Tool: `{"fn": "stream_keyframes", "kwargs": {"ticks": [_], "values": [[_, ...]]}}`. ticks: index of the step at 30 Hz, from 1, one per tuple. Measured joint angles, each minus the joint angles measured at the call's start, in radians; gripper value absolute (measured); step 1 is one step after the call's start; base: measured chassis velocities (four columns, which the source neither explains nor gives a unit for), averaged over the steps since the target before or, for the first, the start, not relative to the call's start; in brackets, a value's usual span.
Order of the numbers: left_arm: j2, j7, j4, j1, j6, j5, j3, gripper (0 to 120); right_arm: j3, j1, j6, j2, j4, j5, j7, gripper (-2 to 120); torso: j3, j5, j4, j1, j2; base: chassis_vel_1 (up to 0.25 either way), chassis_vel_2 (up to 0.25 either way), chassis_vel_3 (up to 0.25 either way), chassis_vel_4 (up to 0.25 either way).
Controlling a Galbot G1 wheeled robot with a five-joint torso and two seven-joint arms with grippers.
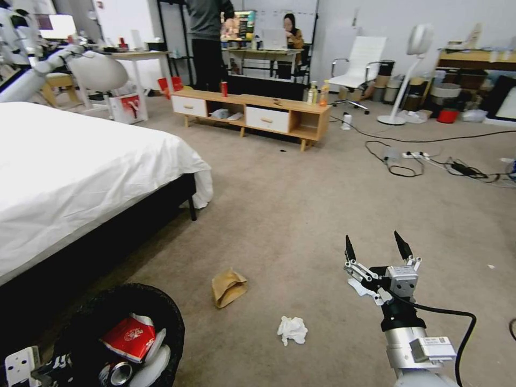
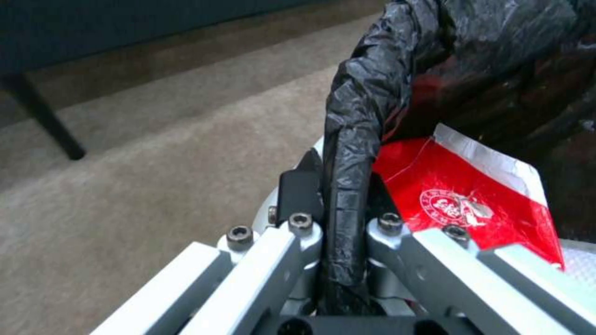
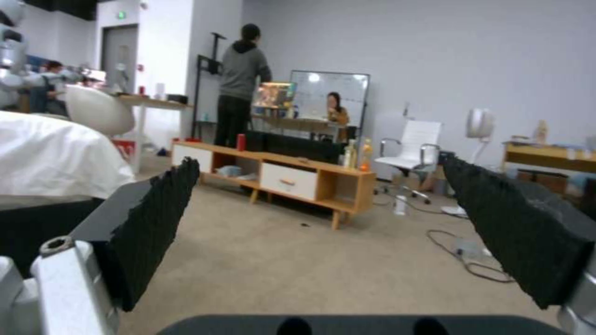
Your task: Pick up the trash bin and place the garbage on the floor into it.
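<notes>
The trash bin [image 1: 164, 312], lined with a crinkled black bag, is at my lower left beside the bed. Inside it lie a red snack packet [image 1: 129, 337], a crushed can [image 1: 119, 372] and smooth white items. My left gripper [image 2: 342, 186] is shut on the bin's bagged rim [image 2: 357, 116], with the red packet [image 2: 472, 195] just past it. On the carpet lie a crumpled brown paper bag [image 1: 228, 286] and a crumpled white tissue [image 1: 292, 329]. My right gripper [image 1: 375, 244] stands open above the floor, right of the tissue, holding nothing. In its wrist view the right gripper [image 3: 320, 186] faces across the room.
A white-sheeted bed [image 1: 80, 166] fills the left. A low wooden cabinet [image 1: 252, 110] with a red can and bottles stands at the back. Cables and a power strip [image 1: 419, 157] lie at the back right. Open carpet stretches between bed and cables.
</notes>
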Motion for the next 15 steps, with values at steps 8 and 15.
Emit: {"fn": "stream_keyframes", "kwargs": {"ticks": [8, 15], "values": [[0.002, 0.0, 0.004, -0.004, 0.0, -0.001, -0.003, 3, -0.003, 0.01, 0.001, 0.003, -0.006, 0.0, 0.0, 100, 0.0, 0.0, 0.0, 0.0, 0.0, 0.066, 0.068, 0.069, 0.064], [0.003, -0.001, 0.01, -0.011, 0.001, -0.001, -0.003, 3, -0.003, 0.017, 0.006, 0.001, -0.014, 0.002, 0.001, 100, 0.0, 0.0, 0.0, 0.0, 0.0, 0.066, 0.058, 0.065, 0.063]]}}
